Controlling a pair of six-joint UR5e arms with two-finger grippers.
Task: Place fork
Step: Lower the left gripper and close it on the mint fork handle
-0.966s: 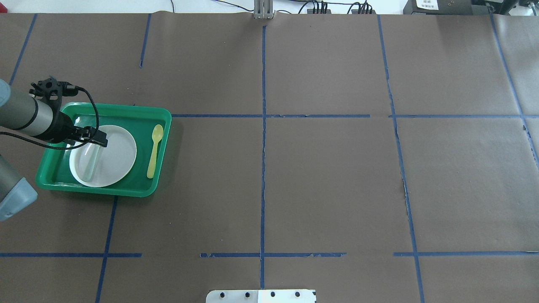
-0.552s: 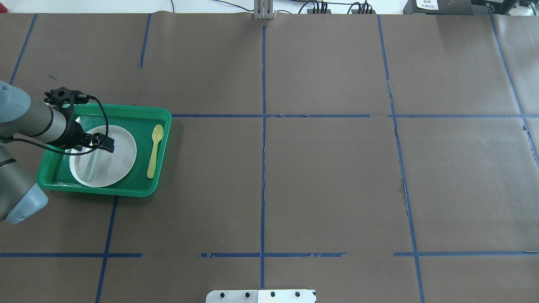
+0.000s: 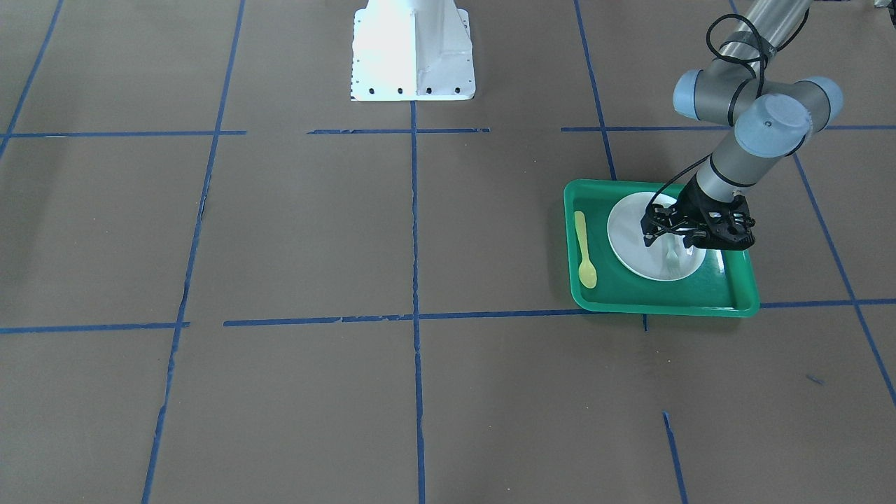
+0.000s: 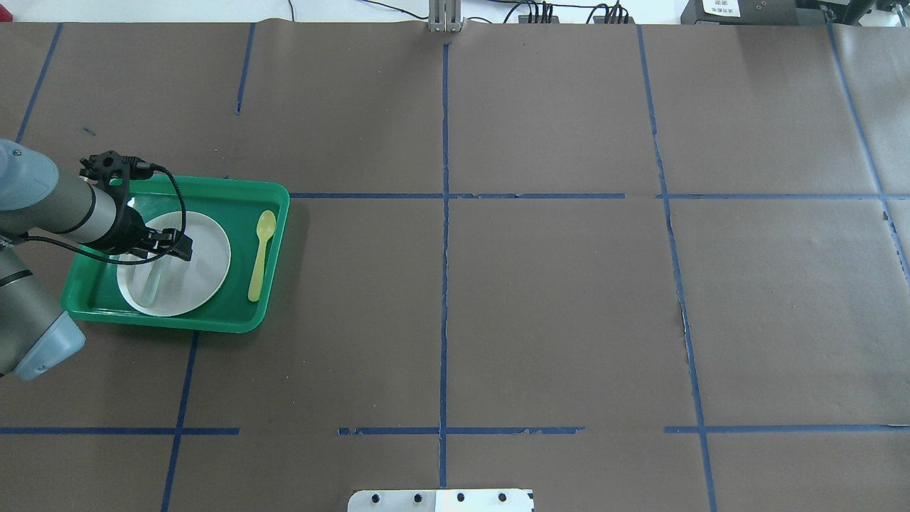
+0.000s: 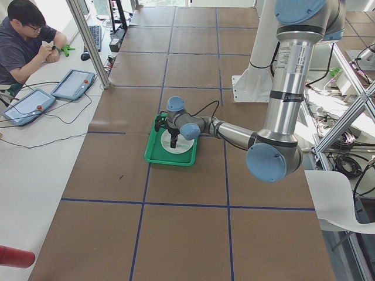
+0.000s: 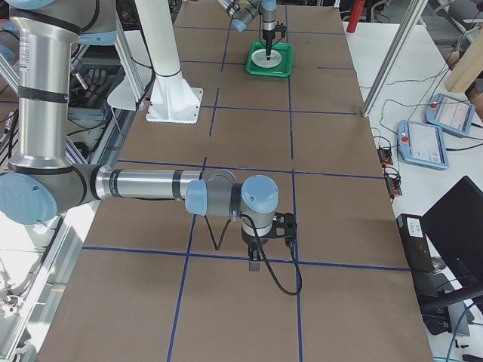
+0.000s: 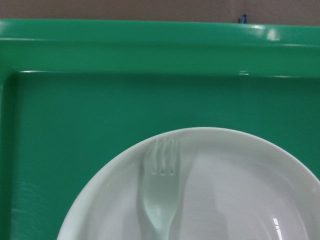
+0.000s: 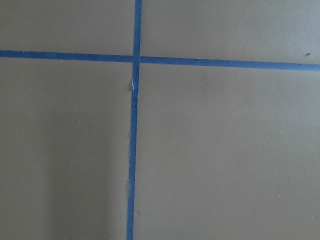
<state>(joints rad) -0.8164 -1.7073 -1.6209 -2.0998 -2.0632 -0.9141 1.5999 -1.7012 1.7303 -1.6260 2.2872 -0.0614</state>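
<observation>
On the plate (image 7: 240,190), fork (image 7: 162,200) lying flat, left gripper (image 3: 670,242) above

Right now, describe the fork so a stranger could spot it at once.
Find the green tray under the left gripper. A white plate sits in it, and the fork lies on it. It is pale whitish-green with tines, unlike the yellow spoon beside the plate.
</observation>
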